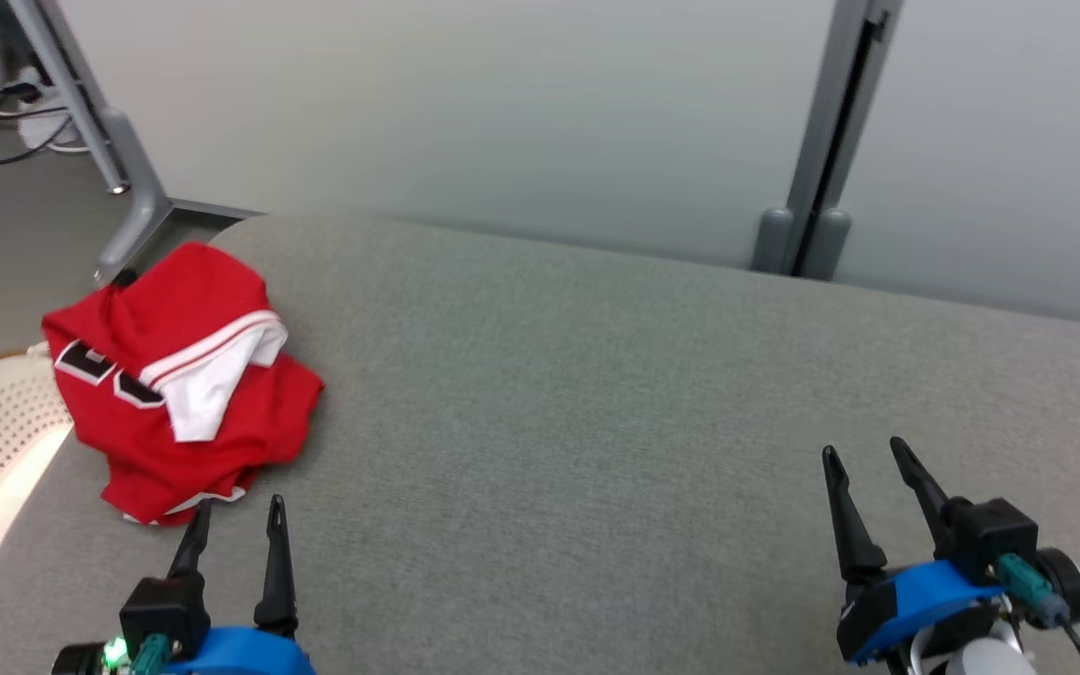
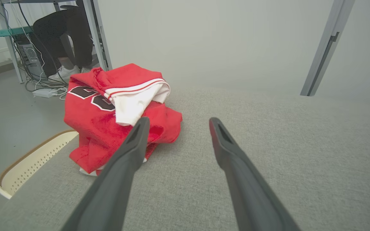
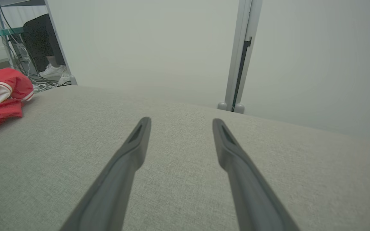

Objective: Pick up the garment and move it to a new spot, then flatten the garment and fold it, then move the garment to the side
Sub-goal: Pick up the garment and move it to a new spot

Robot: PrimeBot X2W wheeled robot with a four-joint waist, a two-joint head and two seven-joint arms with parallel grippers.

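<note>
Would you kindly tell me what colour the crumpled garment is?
The garment is red with white trim and dark numerals, clearest in the left wrist view.

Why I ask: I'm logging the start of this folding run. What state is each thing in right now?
garment: crumpled in a heap at the left end of the grey surface, neither flattened nor folded, not held.
left gripper: open, empty, fingertips close to the garment's near edge.
right gripper: open, empty, over bare surface well away from the garment.
</note>
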